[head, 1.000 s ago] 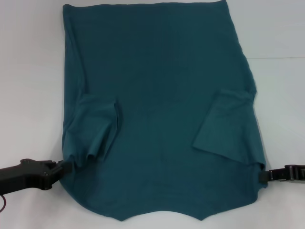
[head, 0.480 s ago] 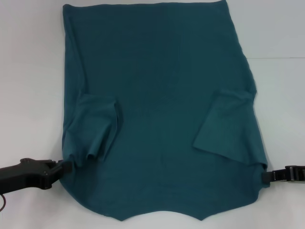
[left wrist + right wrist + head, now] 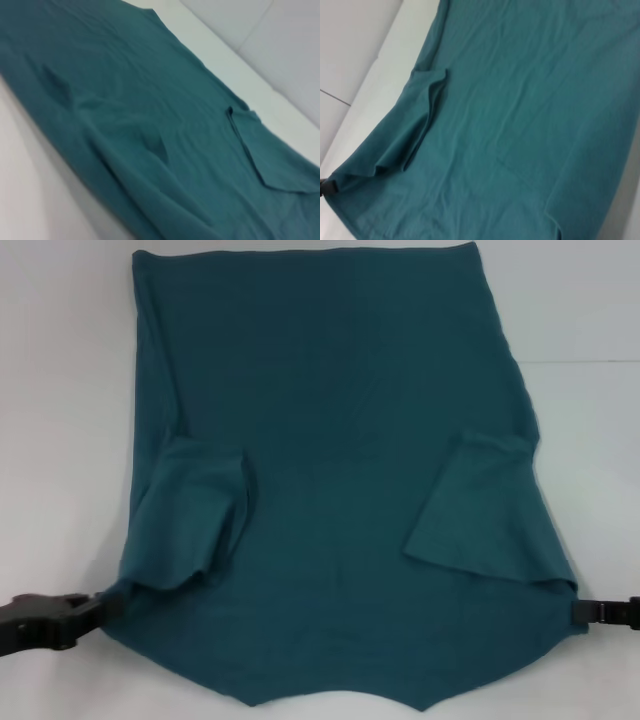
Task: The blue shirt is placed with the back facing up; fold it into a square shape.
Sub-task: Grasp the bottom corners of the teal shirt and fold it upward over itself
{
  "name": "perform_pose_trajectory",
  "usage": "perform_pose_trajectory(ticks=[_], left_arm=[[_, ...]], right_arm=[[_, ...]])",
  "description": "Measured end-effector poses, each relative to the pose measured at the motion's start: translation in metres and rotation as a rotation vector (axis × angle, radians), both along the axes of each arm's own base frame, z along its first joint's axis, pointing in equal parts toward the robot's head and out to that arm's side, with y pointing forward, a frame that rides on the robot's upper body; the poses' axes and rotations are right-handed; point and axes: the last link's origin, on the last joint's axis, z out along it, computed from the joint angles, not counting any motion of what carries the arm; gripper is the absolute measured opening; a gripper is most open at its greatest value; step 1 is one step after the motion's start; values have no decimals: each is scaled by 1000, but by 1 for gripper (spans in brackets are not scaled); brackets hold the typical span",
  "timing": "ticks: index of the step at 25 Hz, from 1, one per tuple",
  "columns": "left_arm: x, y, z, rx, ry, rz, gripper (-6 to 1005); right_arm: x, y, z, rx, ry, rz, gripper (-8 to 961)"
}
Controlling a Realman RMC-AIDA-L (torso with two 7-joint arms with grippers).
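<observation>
The blue shirt (image 3: 330,470) lies flat on the white table, plain side up, with both short sleeves folded inward over its body. Its hem is at the far edge and its collar end is nearest me. In the head view my left gripper (image 3: 105,605) is shut on the near left corner of the shirt. At the near right corner my right gripper (image 3: 578,610) is likewise shut on the cloth. Both corners are drawn out into points. The left wrist view shows the blue shirt (image 3: 150,125) with one folded sleeve, and the right wrist view shows the blue shirt (image 3: 510,125) stretched out.
The white table (image 3: 60,440) surrounds the shirt, with bare surface to the left and right. A seam in the table surface (image 3: 580,362) runs along the far right.
Both grippers have moved outward and slightly toward me, pulling the near corners of the shirt apart. The near end is now wider and tauter.
</observation>
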Motion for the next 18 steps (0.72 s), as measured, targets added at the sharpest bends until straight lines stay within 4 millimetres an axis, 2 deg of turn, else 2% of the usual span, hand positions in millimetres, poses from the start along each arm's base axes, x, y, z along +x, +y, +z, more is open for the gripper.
perform_pose_trajectory(ticks=[6, 18], left_arm=[[-6, -16, 8, -14, -58, 59, 63], [-5, -45, 0, -125, -133, 72, 65]], right_arm=[[8, -18, 5, 40, 37, 27, -1], [24, -65, 16, 106, 90, 78, 0]])
